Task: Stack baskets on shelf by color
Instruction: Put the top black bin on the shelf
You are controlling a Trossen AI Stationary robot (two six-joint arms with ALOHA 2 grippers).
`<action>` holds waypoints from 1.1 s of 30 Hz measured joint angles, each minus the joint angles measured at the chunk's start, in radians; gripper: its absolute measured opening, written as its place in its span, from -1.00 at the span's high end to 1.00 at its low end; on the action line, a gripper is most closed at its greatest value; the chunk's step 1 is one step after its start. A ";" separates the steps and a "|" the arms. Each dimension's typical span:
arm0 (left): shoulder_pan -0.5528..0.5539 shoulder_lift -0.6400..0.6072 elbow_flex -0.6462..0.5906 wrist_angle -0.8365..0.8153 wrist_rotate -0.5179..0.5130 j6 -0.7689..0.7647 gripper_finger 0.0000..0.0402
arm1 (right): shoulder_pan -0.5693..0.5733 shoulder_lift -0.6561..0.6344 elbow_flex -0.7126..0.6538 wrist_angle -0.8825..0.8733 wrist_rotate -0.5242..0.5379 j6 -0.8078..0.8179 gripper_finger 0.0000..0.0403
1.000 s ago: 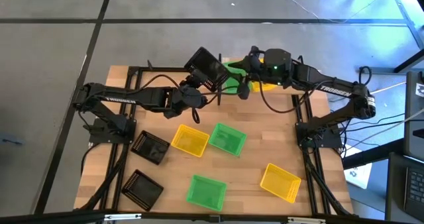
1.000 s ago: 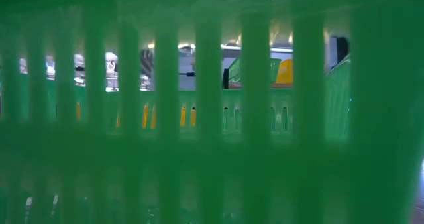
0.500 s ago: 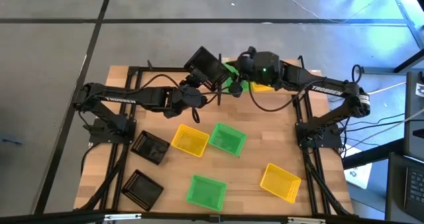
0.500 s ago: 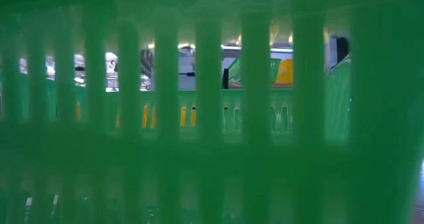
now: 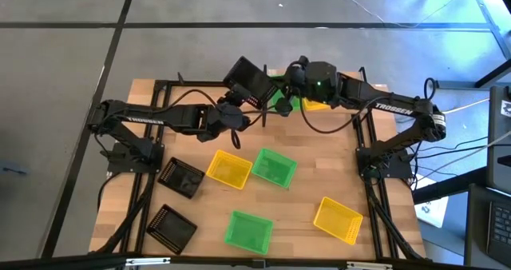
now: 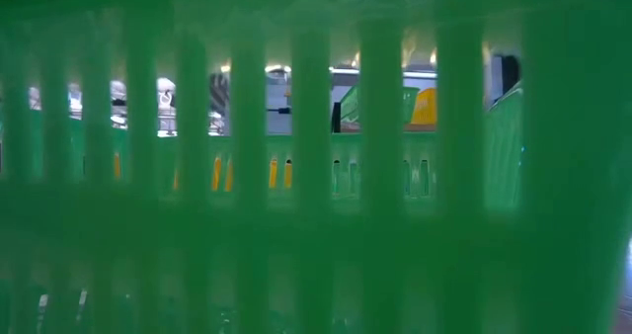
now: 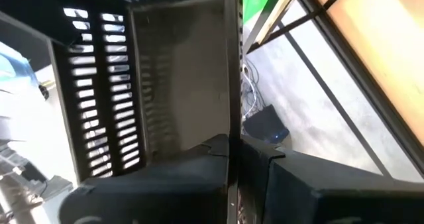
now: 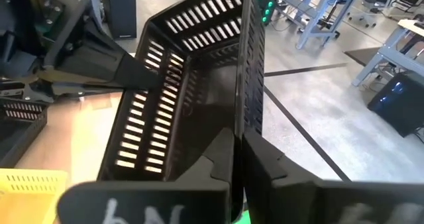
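A black basket [image 5: 249, 81] hangs tilted in the air over the table's far middle, between my two arms. My left gripper [image 5: 233, 104] is shut on it from the left and my right gripper [image 5: 281, 97] from the right. Just to its right, a green basket [image 5: 279, 85] and a yellow basket [image 5: 317, 105] sit on the pale shelf [image 7: 377, 32]. In the low view, a green basket wall [image 6: 316, 176] right against the lens hides both grippers. My left gripper [image 7: 233, 151] pinches one upright side wall of the black basket at its rim [image 7: 231, 111], one finger inside the basket and one outside. The basket is lifted clear of the table and tipped on its side. My right gripper [image 8: 240, 151] pinches another slotted wall of the same basket at its rim [image 8: 242, 98], one finger inside and one outside. The fingers come nearly level from the table's right. The basket hangs clear, its open side turned toward this gripper.
Loose on the tabletop lie two black baskets [image 5: 182, 176] [image 5: 171, 226] at the near left, a yellow [image 5: 229, 169] and a green one [image 5: 275, 167] in the middle, another green [image 5: 247, 230] near the front, and a yellow [image 5: 338, 220] at the near right.
My right gripper has moved toward the table's left, up to the black basket, and taken hold of its wall. The left gripper and the basket have kept still.
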 joint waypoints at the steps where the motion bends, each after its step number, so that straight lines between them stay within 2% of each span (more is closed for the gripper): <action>1: 0.000 0.000 0.000 0.000 0.008 0.000 1.00 | 0.000 0.000 0.000 0.000 0.000 0.000 0.95; 7: 0.011 0.000 0.000 0.003 0.089 -0.002 0.90 | 0.000 0.000 0.000 0.000 -0.003 -0.003 0.97; 16: 0.013 0.000 0.000 0.121 0.082 0.001 0.77 | -0.001 -0.002 0.000 0.001 0.003 -0.003 0.98; 23: 0.013 0.000 0.000 0.123 0.083 -0.027 0.73 | -0.001 -0.002 0.000 0.000 0.004 -0.003 0.98; 26: 0.006 0.000 -0.001 0.127 0.088 -0.028 0.73 | 0.000 -0.002 0.000 -0.001 0.037 -0.004 0.98; 33: -0.043 -0.007 0.000 0.130 0.164 -0.086 0.73 | 0.001 -0.001 0.000 -0.014 0.048 -0.032 0.98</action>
